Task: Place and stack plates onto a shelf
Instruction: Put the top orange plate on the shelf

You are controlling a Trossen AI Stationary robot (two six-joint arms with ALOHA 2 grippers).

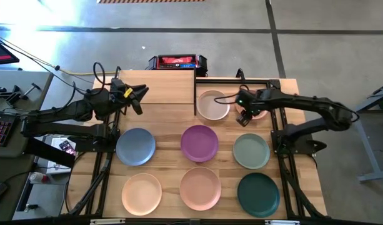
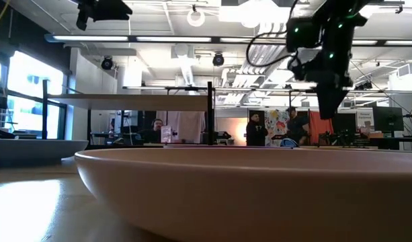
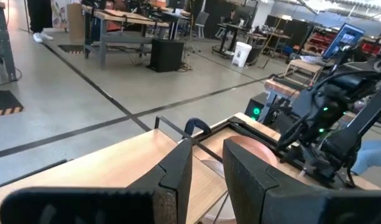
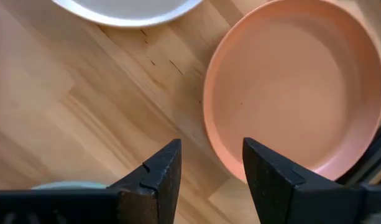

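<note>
The shelf (image 1: 159, 87) is a light-wood board on black legs at the table's far left; nothing lies on it. My left gripper (image 1: 140, 95) hovers open above it (image 3: 207, 167). My right gripper (image 1: 244, 116) hangs open, pointing down, above the near rim of an orange-pink plate (image 4: 299, 87) at the far right. One finger is over the wood, the other over the rim, clear of both (image 2: 324, 107). A cream plate (image 1: 213, 105) lies flat beside it. Blue (image 1: 135, 146), purple (image 1: 199, 142), sage green (image 1: 251, 150), peach (image 1: 142, 192), pink (image 1: 200, 187) and dark teal (image 1: 258, 194) plates lie flat nearer.
A red and black box (image 1: 177, 62) sits beyond the table's far edge. Black frame rails (image 1: 285, 169) run along both table sides. The shelf's black leg (image 2: 210, 111) stands between shelf and cream plate. People stand in the room behind (image 2: 256, 129).
</note>
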